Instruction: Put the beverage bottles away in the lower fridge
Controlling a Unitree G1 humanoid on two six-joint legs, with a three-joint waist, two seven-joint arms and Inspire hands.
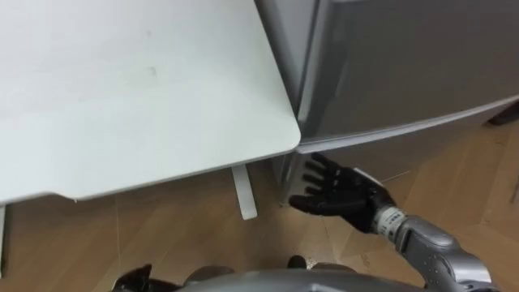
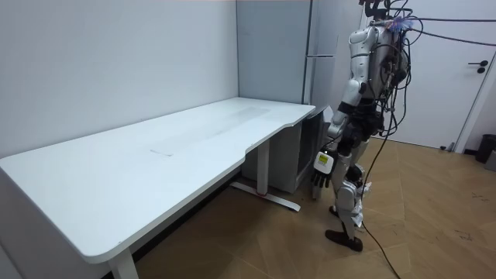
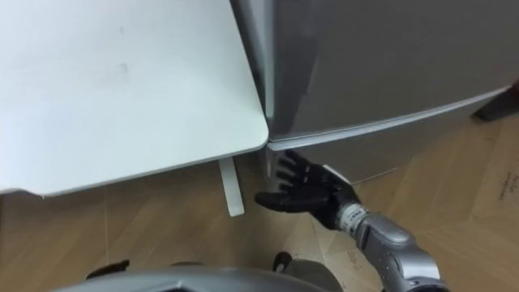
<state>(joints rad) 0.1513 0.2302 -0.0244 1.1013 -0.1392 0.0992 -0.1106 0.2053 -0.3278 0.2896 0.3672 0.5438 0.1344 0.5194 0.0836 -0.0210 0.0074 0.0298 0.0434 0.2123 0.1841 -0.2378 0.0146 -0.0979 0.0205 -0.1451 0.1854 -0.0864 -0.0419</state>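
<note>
A tall grey fridge [image 1: 405, 65] stands right against the corner of a white desk [image 1: 122, 89]. A pale seam runs across its front, and the lower door [image 1: 381, 158] sits shut below that seam. My right hand [image 1: 336, 195] is open, fingers spread. It hovers just in front of the lower door's left edge, under the desk corner, and holds nothing. A dark part of my left hand [image 1: 134, 280] shows at the bottom edge, low by my body. In the room view I stand upright facing the fridge [image 2: 271, 54].
The desk's white leg and foot [image 1: 243, 191] stand on the wood floor just left of my right hand. In the room view the long desk [image 2: 155, 155] stretches away to the left, and a white door [image 2: 453, 70] is at the far right.
</note>
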